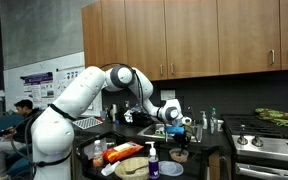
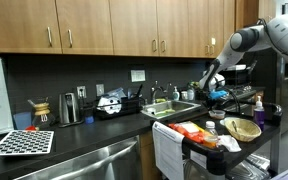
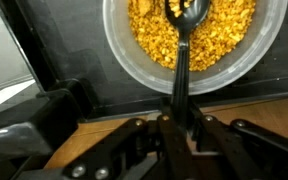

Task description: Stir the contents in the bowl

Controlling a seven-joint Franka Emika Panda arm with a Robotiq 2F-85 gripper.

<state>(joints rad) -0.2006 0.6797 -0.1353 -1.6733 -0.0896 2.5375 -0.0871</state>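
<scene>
Bowl [image 3: 122, 62]: pale-rimmed, on dark bench [image 3: 72, 45], holds yellow granular contents [image 3: 229, 40].
Spoon [image 3: 180, 60]: dark, head visible mid-bowl, handle crossing the bowl's rim.
Gripper [image 3: 181, 122]: just outside the bowl, clamped on the handle's end, likely for stirring reach.

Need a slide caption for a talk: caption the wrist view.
Gripper holds a black spoon dipped into yellow contents of the bowl.

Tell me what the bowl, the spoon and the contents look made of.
The bowl: pale, semi-translucent rim, likely plastic. The spoon: black with glossy highlights, probably plastic. The contents: loose yellow-orange grains, maybe corn kernels; unsure.
</scene>
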